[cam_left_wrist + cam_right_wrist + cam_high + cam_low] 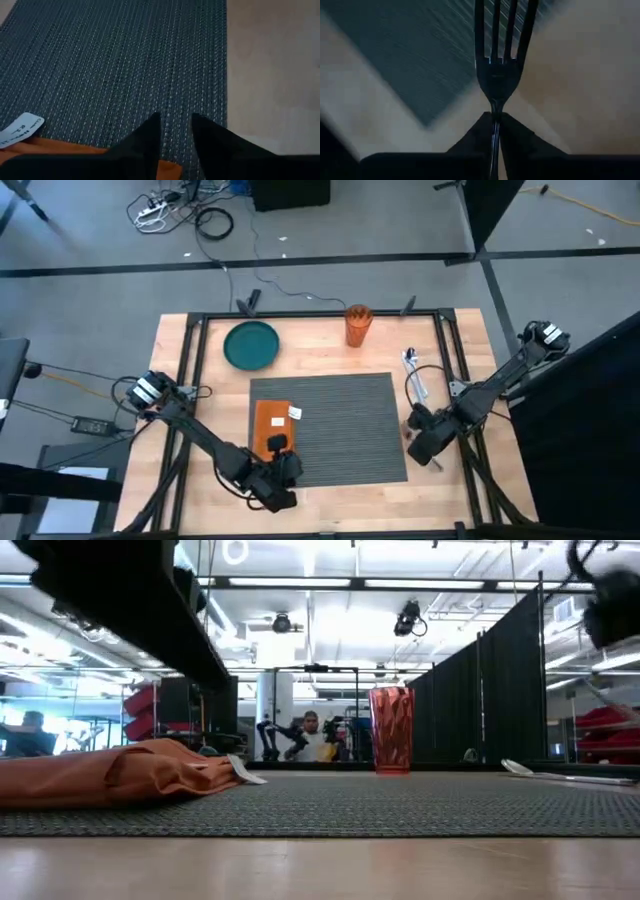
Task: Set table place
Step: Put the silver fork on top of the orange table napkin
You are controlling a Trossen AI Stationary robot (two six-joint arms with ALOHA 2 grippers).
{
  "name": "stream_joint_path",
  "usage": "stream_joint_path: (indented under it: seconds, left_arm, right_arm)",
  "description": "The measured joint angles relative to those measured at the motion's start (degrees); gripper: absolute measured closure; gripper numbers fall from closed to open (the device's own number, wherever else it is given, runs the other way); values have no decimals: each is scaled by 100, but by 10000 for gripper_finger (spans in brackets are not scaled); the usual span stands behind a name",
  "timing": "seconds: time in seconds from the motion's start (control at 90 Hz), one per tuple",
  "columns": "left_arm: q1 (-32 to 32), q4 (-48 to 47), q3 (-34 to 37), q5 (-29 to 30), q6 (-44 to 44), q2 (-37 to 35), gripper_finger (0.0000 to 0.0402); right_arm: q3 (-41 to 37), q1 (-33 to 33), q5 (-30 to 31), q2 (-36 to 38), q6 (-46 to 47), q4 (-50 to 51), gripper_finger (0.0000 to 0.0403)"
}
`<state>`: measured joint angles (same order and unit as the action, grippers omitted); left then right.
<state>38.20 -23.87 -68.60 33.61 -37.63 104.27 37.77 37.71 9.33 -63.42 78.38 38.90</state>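
The place, a dark grey ribbed placemat (335,425), lies in the middle of the wooden table (180,380). A folded orange napkin (272,428) with a white tag lies on the placemat's left part. My left gripper (175,125) hovers over the napkin's near end, open by a narrow gap, with nothing between its fingers. My right gripper (425,442) is just off the placemat's right edge, shut on a metal fork (500,50). A teal plate (251,345) and an orange cup (358,325) stand on the table beyond the placemat. My right gripper pinches the fork's handle (494,120) just behind the head, between its two fingers. The fingers lie along the fork. The tines point away from the gripper, out over the placemat's corner (427,117), and the fork is lifted clear of the table.
More cutlery (413,370) lies on the bare wood to the right of the placemat's far right corner, and shows in the low view as a utensil (560,775). The black frame (300,315) runs along the table's edges. A person sits in the room far behind the table.
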Motion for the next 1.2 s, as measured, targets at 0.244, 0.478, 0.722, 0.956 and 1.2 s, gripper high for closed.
stream_joint_path:
  seconds: [0.244,0.478,0.722,0.956,1.2]
  left_arm:
    - [74,-1058,-552,281,-54,-228,308]
    - [237,-1659,-675,530,-138,-685,308]
    - [292,-2182,-675,1014,-155,-1292,308]
    - [231,-2263,-675,1139,-124,-1525,308]
    - [232,-2233,-675,1178,-129,-1524,308]
  right_arm:
    - [149,-720,1000,-145,-1540,-2569,402]
    - [151,-1490,719,-1189,-2592,-5246,403]
    - [200,-2169,121,-2723,-2414,-7927,403]
    - [1272,-2524,-249,-4157,-2343,-8152,403]
    - [2482,-2887,-672,-5400,-2039,-8103,403]
